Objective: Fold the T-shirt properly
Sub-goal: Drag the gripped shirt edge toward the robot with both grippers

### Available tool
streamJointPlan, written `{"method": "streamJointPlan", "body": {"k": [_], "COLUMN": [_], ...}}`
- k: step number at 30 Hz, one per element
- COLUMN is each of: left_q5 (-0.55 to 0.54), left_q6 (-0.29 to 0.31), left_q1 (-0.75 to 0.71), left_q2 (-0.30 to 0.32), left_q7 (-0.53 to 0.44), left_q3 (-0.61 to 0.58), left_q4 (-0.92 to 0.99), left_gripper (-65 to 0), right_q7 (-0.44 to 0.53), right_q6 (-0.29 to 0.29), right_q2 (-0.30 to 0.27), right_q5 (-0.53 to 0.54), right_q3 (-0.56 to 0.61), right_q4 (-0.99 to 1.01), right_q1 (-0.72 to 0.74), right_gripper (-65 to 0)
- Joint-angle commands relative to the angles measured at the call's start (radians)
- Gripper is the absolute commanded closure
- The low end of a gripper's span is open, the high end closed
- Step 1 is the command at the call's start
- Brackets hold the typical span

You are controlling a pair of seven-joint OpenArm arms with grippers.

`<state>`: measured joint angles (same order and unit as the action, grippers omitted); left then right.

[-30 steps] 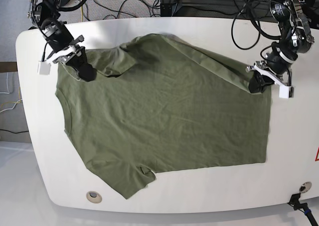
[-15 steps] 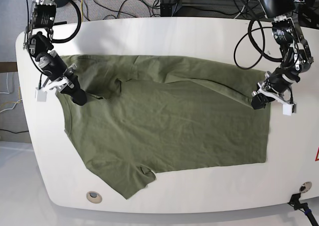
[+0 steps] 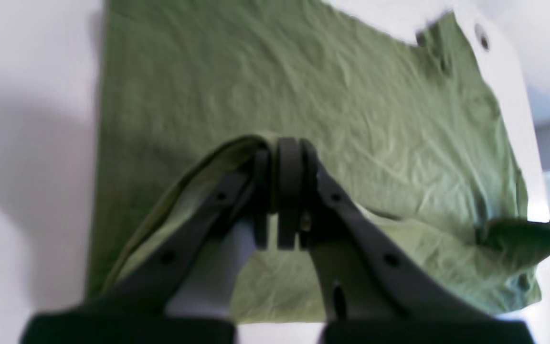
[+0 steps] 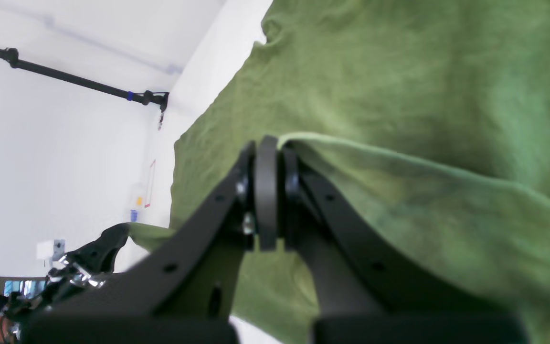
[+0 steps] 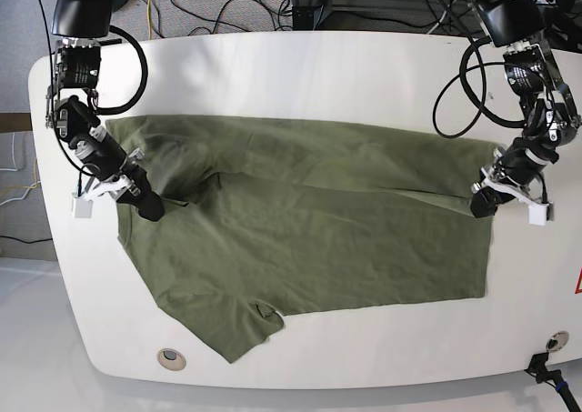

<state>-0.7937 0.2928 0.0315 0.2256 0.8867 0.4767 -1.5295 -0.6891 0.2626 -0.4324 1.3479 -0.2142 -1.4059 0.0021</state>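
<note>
White and rounded at its corners, the table [image 5: 300, 66] fills most of the base view, with black cables [image 5: 227, 3] lying on the grey floor behind it. An olive-green T-shirt [image 5: 309, 239] is spread across the table. Its far long edge is folded over toward the near side, so a second layer of cloth lies on top along that edge.

The left gripper [image 5: 482, 203] is squeezed tight on the T-shirt. It pinches the folded edge at the collar end. In the left wrist view the two black fingers [image 3: 289, 191] press together with a loop of green cloth bunched just beside their tips. Past the tips, the flat body of the shirt stretches away. A short sleeve [image 3: 451, 43] sticks out at the far end, near a small round hole [image 3: 482, 38] in the table.

The right gripper [image 5: 145, 203] is also squeezed tight on the T-shirt. It pinches the folded edge at the hem end. In the right wrist view the fingers [image 4: 268, 191] meet, and a lip of cloth starts right at their tips and runs off to one side. The rest of the shirt lies flat beyond them.

The two grippers are well apart, one at each end of the fold. The fold runs between them. The same short sleeve [image 5: 241, 326] lies flat near the front edge of the table, close to the round hole [image 5: 170, 358].
</note>
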Motion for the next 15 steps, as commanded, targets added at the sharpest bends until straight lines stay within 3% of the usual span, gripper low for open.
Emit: {"method": "streamJointPlan", "body": {"k": [1, 5, 15], "left_q5": [0.027, 0.069, 0.107], "left_q6": [0.006, 0.006, 0.006], "left_q1": [0.017, 0.017, 0.048], "left_q2": [0.022, 0.022, 0.022], "left_q7": [-0.024, -0.024, -0.019], "left_q3": [0.015, 0.017, 0.014], "left_q4": [-0.016, -0.016, -0.016], "left_gripper": [0.0, 0.0, -0.4], "right_q7": [0.018, 0.018, 0.007], "right_q6": [0.013, 0.013, 0.007], "right_q2": [-0.019, -0.019, 0.008], "right_q5": [0.023, 0.015, -0.161], "right_q3": [-0.006, -0.006, -0.004], "right_q4": [0.001, 0.026, 0.047], "right_q1": [0.029, 0.054, 0.106], "right_gripper": [0.0, 0.0, 0.0]}}
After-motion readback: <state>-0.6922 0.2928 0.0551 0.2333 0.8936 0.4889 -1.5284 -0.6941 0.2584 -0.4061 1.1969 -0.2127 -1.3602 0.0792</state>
